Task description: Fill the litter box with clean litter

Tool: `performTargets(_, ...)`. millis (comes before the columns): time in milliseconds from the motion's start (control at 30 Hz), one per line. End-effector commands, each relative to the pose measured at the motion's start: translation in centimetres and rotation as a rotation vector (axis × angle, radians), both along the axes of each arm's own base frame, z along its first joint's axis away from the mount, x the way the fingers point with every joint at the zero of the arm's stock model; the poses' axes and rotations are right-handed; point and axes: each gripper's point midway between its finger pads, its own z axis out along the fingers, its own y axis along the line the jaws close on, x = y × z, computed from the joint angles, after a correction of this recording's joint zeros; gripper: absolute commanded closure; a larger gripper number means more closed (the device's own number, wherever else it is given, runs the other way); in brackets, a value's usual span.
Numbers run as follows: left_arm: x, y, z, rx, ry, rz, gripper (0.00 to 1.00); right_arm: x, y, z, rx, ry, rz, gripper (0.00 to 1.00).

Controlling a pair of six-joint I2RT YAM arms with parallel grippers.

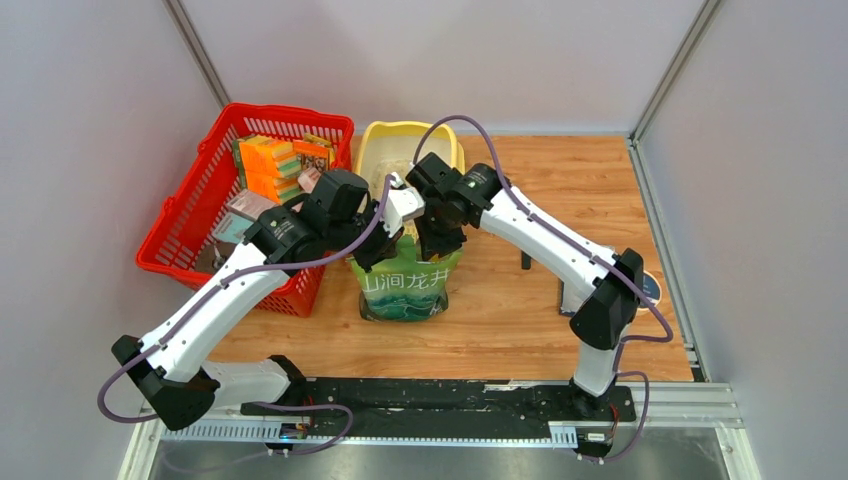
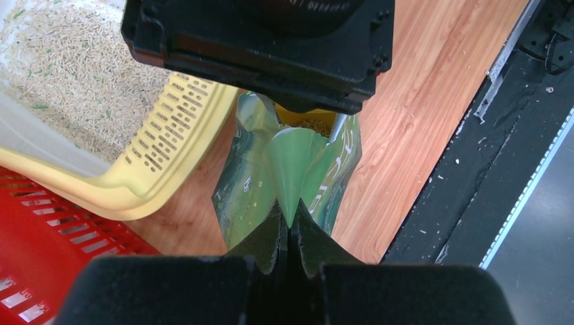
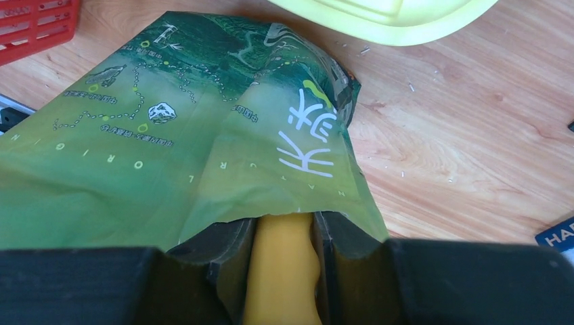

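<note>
Left hand [image 2: 290, 227] clenched on the top edge of the green pouch [image 1: 405, 285]. Right hand [image 3: 281, 229] grasping a yellow handle [image 3: 281, 277] at the pouch mouth. Pouch upright on tabletop [image 1: 560, 190], just near of litter box [image 2: 172, 159]. Box sits far centre, right of red basket [image 1: 180, 230], with clean litter [image 2: 68, 74] inside.

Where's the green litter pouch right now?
Top view, centre: the green pouch stands on the table, just arm-side of the yellow litter box, right of the red basket.
</note>
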Motion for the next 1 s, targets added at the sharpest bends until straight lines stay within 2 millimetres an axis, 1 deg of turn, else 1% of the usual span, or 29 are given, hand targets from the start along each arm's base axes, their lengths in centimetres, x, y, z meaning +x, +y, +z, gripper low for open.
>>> performTargets(0,-0.1,-2.9,10.9,-0.347,-0.249,-0.081,1.0,-1.0,-0.1,-4.0,-0.088,0.069,-0.032,1.0)
performTargets(33,-0.1,-2.9,11.0,-0.351,-0.253,-0.08,1.0,-0.8,0.3,-4.3,-0.068,0.061,-0.046,1.0)
performTargets(67,-0.2,-2.9,11.0,-0.357,-0.253,-0.081,1.0,-1.1,0.0,-5.2,-0.071,0.076,-0.07,1.0)
performTargets(100,-0.2,-3.0,11.0,-0.359,-0.253,-0.084,1.0,-1.9,0.4,-5.1,-0.026,0.107,-0.067,1.0)
performTargets(133,-0.2,-3.0,11.1,-0.361,-0.254,-0.082,1.0,-1.9,1.7,-4.8,0.056,0.115,-0.057,1.0)
performTargets(167,-0.2,-2.9,11.1,-0.359,-0.255,-0.081,1.0,-2.7,1.5,-6.1,0.066,0.152,-0.058,1.0)
performTargets(200,-0.2,-2.9,10.9,-0.355,-0.253,-0.08,1.0,-2.7,1.6,-6.0,0.106,0.162,-0.064,1.0)
performTargets(233,-0.2,-2.8,10.9,-0.352,-0.253,-0.085,1.0,-2.5,2.5,-4.5,0.204,0.147,-0.042,1.0)
performTargets(267,-0.3,-2.8,10.7,-0.342,-0.254,-0.089,1.0,-2.4,2.4,-4.6,0.232,0.153,-0.047,1.0)
performTargets(300,-0.3,-2.7,10.6,-0.336,-0.253,-0.092,1.0,-2.0,1.7,-4.9,0.251,0.161,-0.062,1.0)
performTargets(333,-0.5,-2.6,10.3,-0.327,-0.248,-0.097,1.0,-1.8,2.5,-3.7,0.337,0.161,-0.03,1.0)
performTargets(367,-0.6,-2.5,10.3,-0.323,-0.255,-0.105,1.0,-1.5,2.6,-3.0,0.379,0.161,-0.019,1.0)
performTargets(400,-0.7,-2.4,10.3,-0.32,-0.258,-0.106,1.0,-0.5,2.2,-2.4,0.423,0.159,-0.027,1.0)
performTargets(433,-0.8,-2.3,10.1,-0.315,-0.257,-0.111,1.0,-0.3,2.8,-1.0,0.495,0.153,0.022,1.0)
performTargets(467,-0.9,-2.2,9.8,-0.305,-0.261,-0.119,1.0,-0.1,2.8,0.1,0.536,0.14,0.041,1.0)
performTargets(500,-0.9,-2.1,9.7,-0.297,-0.262,-0.121,1.0,0.7,2.4,0.9,0.569,0.129,0.041,1.0)
performTargets(567,-1.1,-1.7,9.3,-0.27,-0.267,-0.133,1.0,0.8,2.1,3.0,0.636,0.119,0.089,1.0)
performTargets(600,-1.1,-1.6,9.0,-0.256,-0.27,-0.137,1.0,1.4,1.4,3.7,0.656,0.109,0.084,1.0)
performTargets(633,-1.0,-1.3,8.6,-0.228,-0.275,-0.141,1.0,1.1,1.2,4.5,0.689,0.115,0.119,1.0)
performTargets(667,-1.1,-1.1,8.4,-0.217,-0.28,-0.145,1.0,1.3,0.7,4.9,0.705,0.114,0.12,1.0)
performTargets(700,-1.1,-0.9,8.3,-0.206,-0.285,-0.146,1.0,1.9,-0.3,5.5,0.725,0.102,0.106,1.0)
performTargets(733,-1.2,-0.5,8.3,-0.187,-0.297,-0.152,1.0,1.9,-0.7,6.0,0.746,0.109,0.113,1.0)
performTargets(767,-1.2,-0.3,8.4,-0.178,-0.303,-0.154,1.0,2.3,-1.2,6.0,0.753,0.113,0.096,1.0)
performTargets(800,-1.3,-0.2,8.4,-0.168,-0.307,-0.161,1.0,3.1,-2.3,6.4,0.764,0.098,0.067,1.0)
performTargets(867,-1.4,0.5,8.5,-0.13,-0.323,-0.172,1.0,3.4,-3.1,6.8,0.788,0.109,0.052,1.0)
performTargets(900,-1.5,0.7,8.5,-0.115,-0.331,-0.179,1.0,4.1,-4.0,6.8,0.794,0.105,0.026,1.0)
performTargets(933,-1.5,1.1,8.5,-0.089,-0.346,-0.192,1.0,3.9,-4.3,7.2,0.816,0.113,0.034,1.0)
performTargets(967,-1.5,1.3,8.4,-0.073,-0.353,-0.201,1.0,3.9,-4.6,7.0,0.827,0.127,0.031,1.0)
